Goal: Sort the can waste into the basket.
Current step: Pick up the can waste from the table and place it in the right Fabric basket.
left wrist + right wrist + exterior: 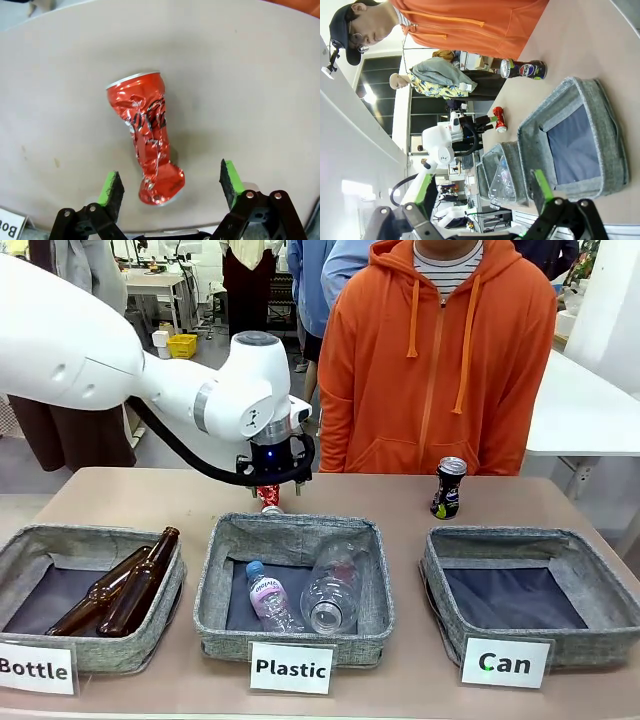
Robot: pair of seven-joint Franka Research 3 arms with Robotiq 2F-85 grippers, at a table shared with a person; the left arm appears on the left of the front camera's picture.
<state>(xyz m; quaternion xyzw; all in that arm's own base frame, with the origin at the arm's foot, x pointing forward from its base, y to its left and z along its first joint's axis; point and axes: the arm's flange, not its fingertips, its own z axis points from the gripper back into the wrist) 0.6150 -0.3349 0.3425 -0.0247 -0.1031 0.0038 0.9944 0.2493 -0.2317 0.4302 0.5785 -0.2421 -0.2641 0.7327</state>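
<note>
Hovering my left gripper (171, 179), jaws wide apart, over the crushed red metal can (148, 135) on the beige tabletop (250, 75), far middle; right gripper (481, 182) equally released; grey woven "Can" basket (590, 645) near right; room (180, 300) behind, perhaps a workshop.

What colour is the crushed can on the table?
Crushed can: red, silver ends; best in the left wrist view.

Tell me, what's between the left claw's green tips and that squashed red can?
Nothing but bare table. In the left wrist view the pads of the open left gripper flank the crushed red can at its end, without touching.
</note>
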